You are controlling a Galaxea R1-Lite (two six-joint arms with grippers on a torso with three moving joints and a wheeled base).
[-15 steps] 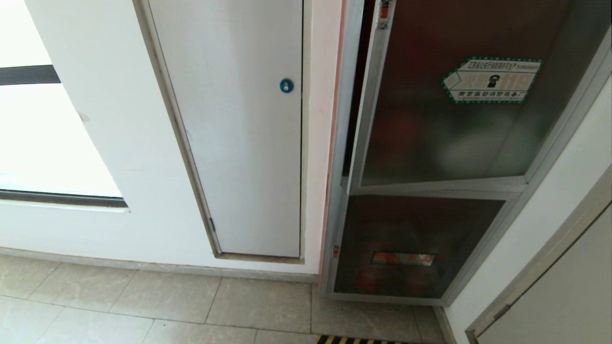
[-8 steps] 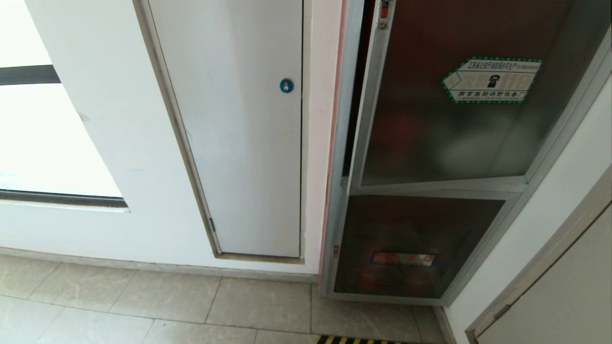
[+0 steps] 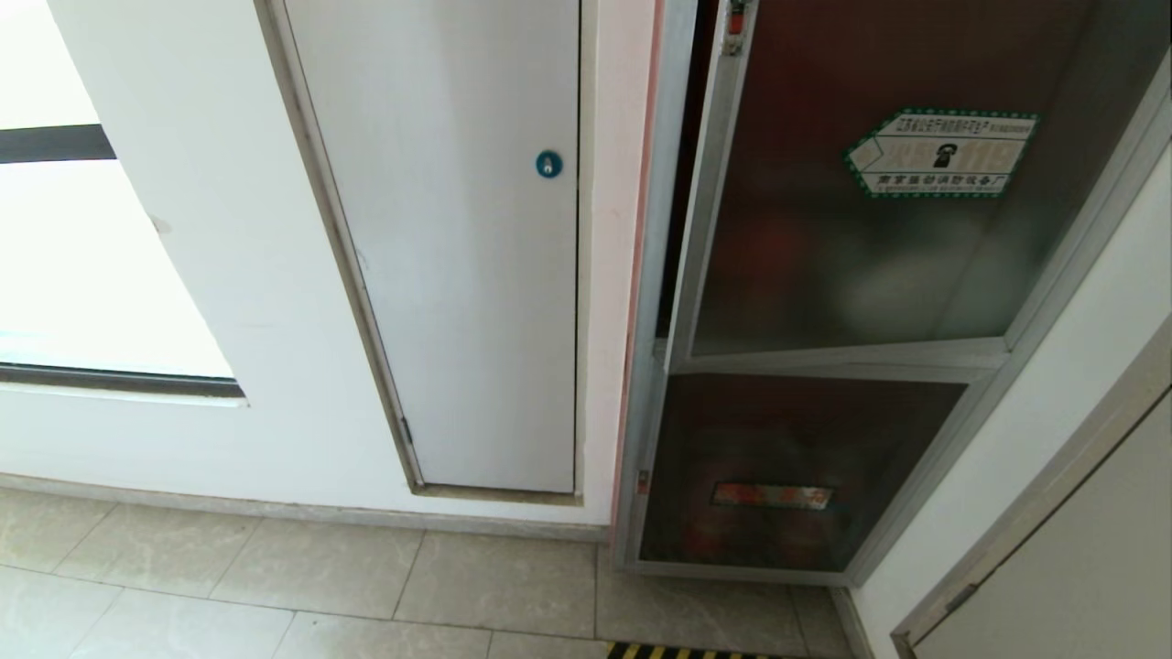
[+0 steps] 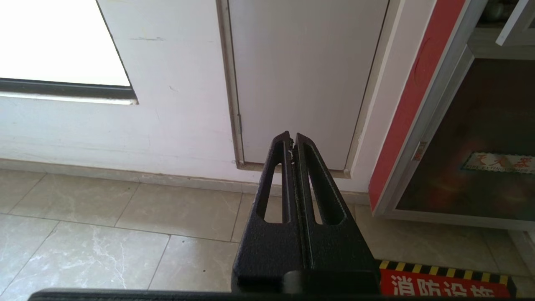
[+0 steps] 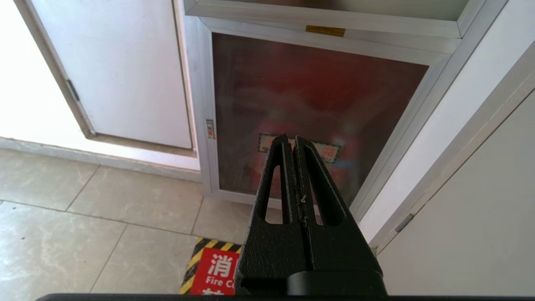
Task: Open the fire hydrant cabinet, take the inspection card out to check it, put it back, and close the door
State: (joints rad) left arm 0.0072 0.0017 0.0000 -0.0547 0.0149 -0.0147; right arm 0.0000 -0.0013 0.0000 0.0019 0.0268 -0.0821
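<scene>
The fire hydrant cabinet (image 3: 648,366) stands in the wall at the right, silver-framed. Its door (image 3: 870,265), dark tinted glass with a green-edged hexagonal sticker (image 3: 943,152), hangs slightly ajar, a dark gap along its left edge. The inspection card is hidden. Neither arm shows in the head view. My left gripper (image 4: 292,140) is shut and empty, held low over the floor, facing the white panel. My right gripper (image 5: 291,142) is shut and empty, facing the lower dark glass panel (image 5: 309,113) from a distance.
A plain white panel (image 3: 458,275) with a blue round lock (image 3: 548,164) sits left of the cabinet. A bright window (image 3: 82,265) is at far left. A red floor sign with yellow-black edging (image 5: 213,267) lies on the tiles. A wall and another door (image 3: 1080,549) close in on the right.
</scene>
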